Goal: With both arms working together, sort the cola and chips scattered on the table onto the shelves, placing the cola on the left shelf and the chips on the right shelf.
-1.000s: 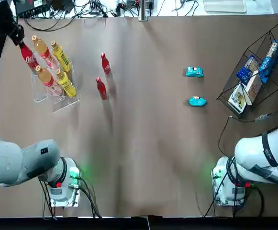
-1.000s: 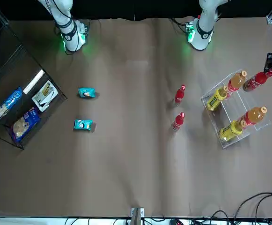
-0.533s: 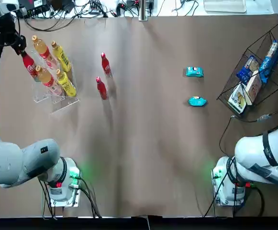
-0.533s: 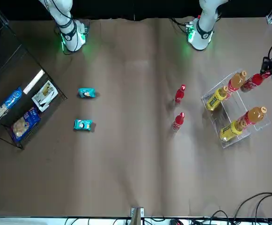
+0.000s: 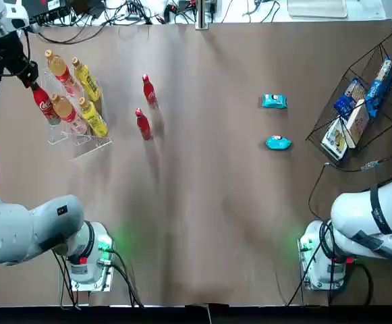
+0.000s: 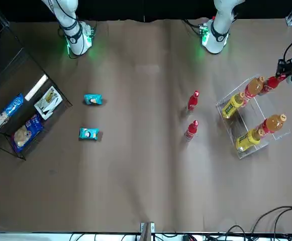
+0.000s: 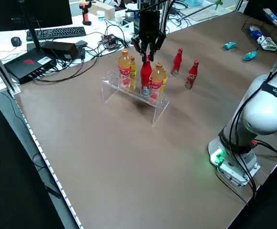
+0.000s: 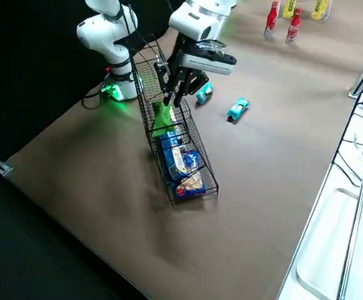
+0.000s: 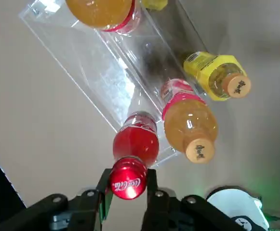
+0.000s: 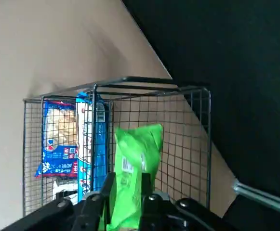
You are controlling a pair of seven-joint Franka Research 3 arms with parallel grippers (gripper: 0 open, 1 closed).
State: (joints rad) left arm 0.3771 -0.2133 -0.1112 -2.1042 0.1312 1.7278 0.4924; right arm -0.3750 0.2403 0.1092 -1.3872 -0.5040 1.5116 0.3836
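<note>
Cola bottle [image 9: 137, 139], clamped in the left gripper [image 9: 128, 177], sits at the acrylic rack's [image 9: 77, 72] nine o'clock, seen from above; seat it squarely before release. Right gripper [image 8: 172, 102] has let go of the green chips packet [image 10: 136, 166] at the wire basket's [image 10: 130, 80] one o'clock; lift the gripper clear of mesh.

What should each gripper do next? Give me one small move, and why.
The left gripper should probably ease its red cola down onto the clear rack: it has the bottle by the cap, already at the rack beside the orange bottles. The right gripper, at the wire basket, has released the green packet there and could likely move away.
</note>
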